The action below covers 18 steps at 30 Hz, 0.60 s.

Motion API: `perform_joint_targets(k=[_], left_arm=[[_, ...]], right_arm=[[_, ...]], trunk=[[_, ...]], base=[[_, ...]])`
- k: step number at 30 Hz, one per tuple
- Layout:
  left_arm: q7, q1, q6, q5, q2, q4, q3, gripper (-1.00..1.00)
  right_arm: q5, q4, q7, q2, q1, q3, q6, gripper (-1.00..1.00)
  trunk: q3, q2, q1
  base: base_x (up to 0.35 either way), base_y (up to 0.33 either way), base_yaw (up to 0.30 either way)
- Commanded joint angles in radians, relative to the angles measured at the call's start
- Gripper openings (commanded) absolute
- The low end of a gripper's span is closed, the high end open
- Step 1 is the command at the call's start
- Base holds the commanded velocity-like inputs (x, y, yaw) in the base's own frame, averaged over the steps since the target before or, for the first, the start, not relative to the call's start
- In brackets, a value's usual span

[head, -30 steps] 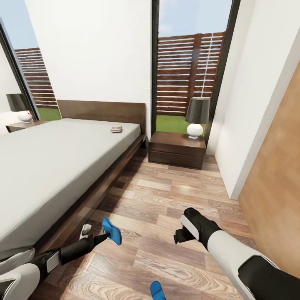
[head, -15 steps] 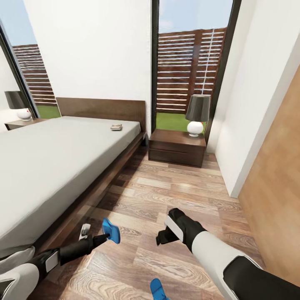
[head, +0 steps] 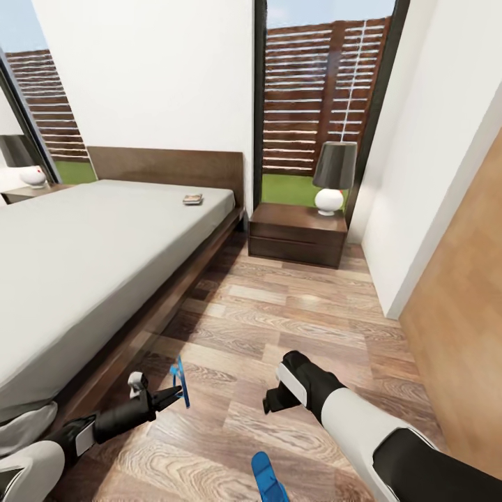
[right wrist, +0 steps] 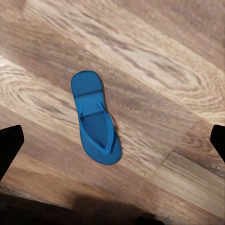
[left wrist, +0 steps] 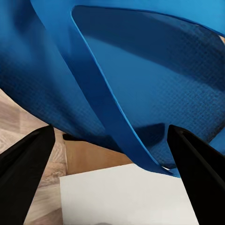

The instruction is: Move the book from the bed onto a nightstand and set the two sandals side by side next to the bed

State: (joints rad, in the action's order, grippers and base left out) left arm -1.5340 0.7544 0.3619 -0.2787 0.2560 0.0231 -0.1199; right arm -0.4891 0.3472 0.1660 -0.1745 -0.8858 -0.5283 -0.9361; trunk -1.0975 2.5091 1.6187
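Head view, far left: a nightstand with a lamp (head: 28, 164) sits at the far side of the bed (head: 77, 279).
Book: the book (head: 193, 199), small and light-covered, lies flat on the grey mattress near the headboard; its lettering is too small to read.
Left jaws: the left gripper (head: 174, 395) is clamped on one bright blue sandal (head: 180, 382), held on edge just above the floor (head: 293, 314) beside the bed frame.
Left wrist view: the held sandal (left wrist: 140, 84) spans the view, thin strap across its textured sole, a black finger (left wrist: 23, 173) on each side.
Second sandal: the other sandal (head: 266, 477) lies flat on the wood planks, well apart from the bed, below the right gripper (head: 272, 403).
Right wrist view: that sandal (right wrist: 95, 122) lies sole-down between the spread fingertips, seemingly untouched.
Right jaws: apart, holding nothing.
Far right: the nightstand (head: 298, 233) stands beside the bed's head, below the window.
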Motion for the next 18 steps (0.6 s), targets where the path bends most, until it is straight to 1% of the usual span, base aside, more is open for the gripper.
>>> perform_joint_targets(k=[1,10,18], left_arm=[[-0.005,0.000,0.009,0.008,0.000,0.000,-0.009,-1.00],[-0.011,0.000,0.009,0.007,0.000,0.000,-0.009,-1.00],[-0.011,0.000,0.009,0.007,0.000,0.000,-0.008,-1.00]], right_arm=[[-0.011,0.000,0.009,0.000,-0.001,-0.005,-0.001,1.00],[-0.016,0.010,0.009,0.000,-0.001,-0.006,0.019,1.00],[-0.016,0.025,-0.001,0.000,-0.001,-0.008,0.015,1.00]], trunk=[[-0.005,0.001,0.000],[-0.040,0.003,0.004],[-0.071,0.005,0.008]], base=[[0.000,0.000,0.000],[0.000,0.000,0.000],[0.000,0.000,0.000]])
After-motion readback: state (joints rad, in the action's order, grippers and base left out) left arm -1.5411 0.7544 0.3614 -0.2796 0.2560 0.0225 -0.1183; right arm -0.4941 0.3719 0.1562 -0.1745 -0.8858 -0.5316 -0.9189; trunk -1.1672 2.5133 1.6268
